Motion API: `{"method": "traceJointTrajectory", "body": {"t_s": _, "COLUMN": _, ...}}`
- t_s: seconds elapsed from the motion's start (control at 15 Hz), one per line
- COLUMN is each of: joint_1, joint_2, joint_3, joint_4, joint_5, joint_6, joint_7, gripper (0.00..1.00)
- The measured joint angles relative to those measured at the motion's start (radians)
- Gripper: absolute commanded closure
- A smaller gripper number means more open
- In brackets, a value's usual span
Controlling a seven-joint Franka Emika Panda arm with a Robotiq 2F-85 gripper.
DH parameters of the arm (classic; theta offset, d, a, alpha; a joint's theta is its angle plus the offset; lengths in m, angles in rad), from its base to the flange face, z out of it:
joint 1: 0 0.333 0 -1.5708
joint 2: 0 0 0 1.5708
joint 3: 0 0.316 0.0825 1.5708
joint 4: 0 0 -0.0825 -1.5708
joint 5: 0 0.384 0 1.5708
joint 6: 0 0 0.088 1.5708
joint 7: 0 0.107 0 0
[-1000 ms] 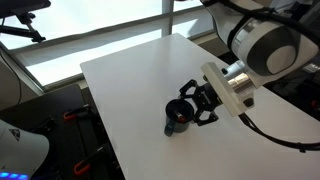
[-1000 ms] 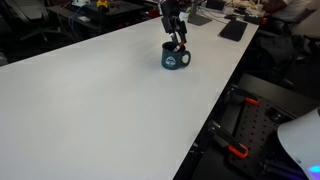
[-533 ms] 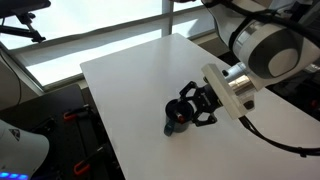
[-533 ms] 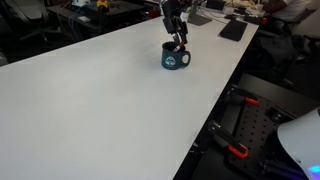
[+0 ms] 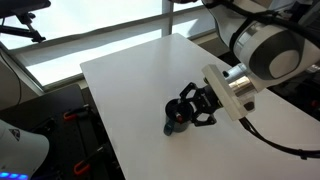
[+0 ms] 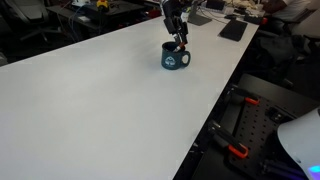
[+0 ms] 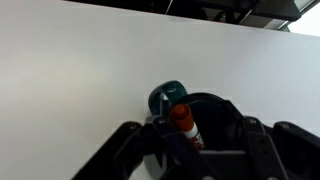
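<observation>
The wide white table (image 5: 120,80) carried a dark teal ceramic mug (image 6: 176,58) near its far edge. The black claw (image 5: 192,107) hung right over the mug, its jaws partway closed about a red-capped white marker (image 7: 185,123) standing at the mug's mouth. Whether they actually pressed on it could not be told.

A white table (image 6: 100,110) carries a flat black pad (image 6: 232,30) near its far edge.
</observation>
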Motion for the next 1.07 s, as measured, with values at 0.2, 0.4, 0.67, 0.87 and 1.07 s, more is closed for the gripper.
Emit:
{"method": "traceJointTrajectory", "body": {"t_s": 0.2, "joint_1": -0.001, "joint_2": 0.001, "joint_3": 0.000, "joint_4": 0.000, "joint_5": 0.000, "joint_6": -0.001, "joint_7": 0.000, "gripper": 0.84}}
{"method": "traceJointTrajectory", "body": {"t_s": 0.4, "joint_1": -0.001, "joint_2": 0.002, "joint_3": 0.000, "joint_4": 0.000, "joint_5": 0.000, "joint_6": -0.001, "joint_7": 0.000, "gripper": 1.00}}
{"method": "traceJointTrajectory", "body": {"t_s": 0.67, "joint_1": -0.002, "joint_2": 0.003, "joint_3": 0.000, "joint_4": 0.001, "joint_5": 0.002, "joint_6": -0.001, "joint_7": 0.000, "gripper": 0.74}}
{"method": "traceJointTrajectory", "body": {"t_s": 0.87, "joint_1": -0.003, "joint_2": 0.006, "joint_3": 0.000, "joint_4": 0.001, "joint_5": 0.002, "joint_6": -0.001, "joint_7": 0.000, "gripper": 0.60}}
{"method": "traceJointTrajectory", "body": {"t_s": 1.07, "joint_1": -0.005, "joint_2": 0.009, "joint_3": 0.000, "joint_4": 0.001, "joint_5": 0.003, "joint_6": -0.003, "joint_7": 0.000, "gripper": 0.38}}
